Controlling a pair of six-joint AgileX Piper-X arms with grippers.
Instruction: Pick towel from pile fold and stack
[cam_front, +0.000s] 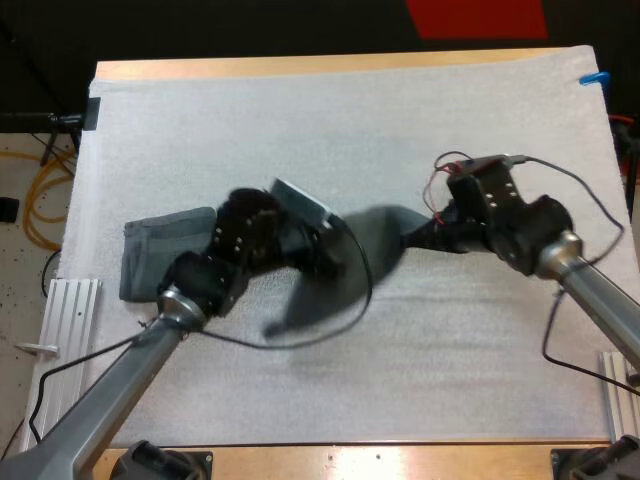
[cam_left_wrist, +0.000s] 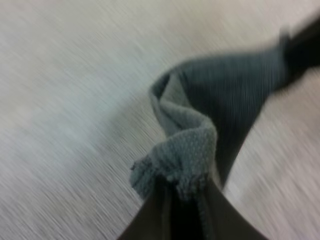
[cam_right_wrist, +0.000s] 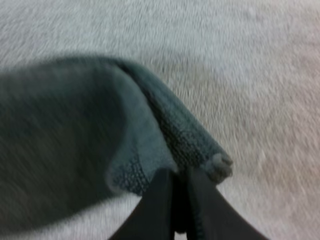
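1. Closest to the lens were the black fingers of my left pincer (cam_left_wrist: 177, 192), clamped on a bunched corner of the dark grey-green towel (cam_left_wrist: 225, 95) with cloth pressed from both sides.
2. Same story on the other side! My right pincer (cam_right_wrist: 179, 177) was shut tight on another corner, with a rolled hem poking out just beside the fingertips.
3. From above, the towel was strung between the two pincers over the middle of the white mat (cam_front: 300, 120). A dark shadow lay under it, so I judged it was raised off the mat rather than lying flat.
4. Over at the mat's left side lay a folded towel (cam_front: 155, 260), just beside my left arm. That looked like the stack to build on.
5. My read was that I was mid-fold, with both corners in hand and the fold itself not yet laid down.
6. Here's the danger: both grips were on small, bunched bits of hem. A hard pull apart could have tugged a corner free and dropped that side.
7. Slack cloth was the other worry. The towel twisted near my left pincer, and a twist carried into the fold would have set it down crooked.
8. Swinging left for the stack, my arm could have clipped the folded towel and shoved it along the tabletop (cam_front: 300, 66).
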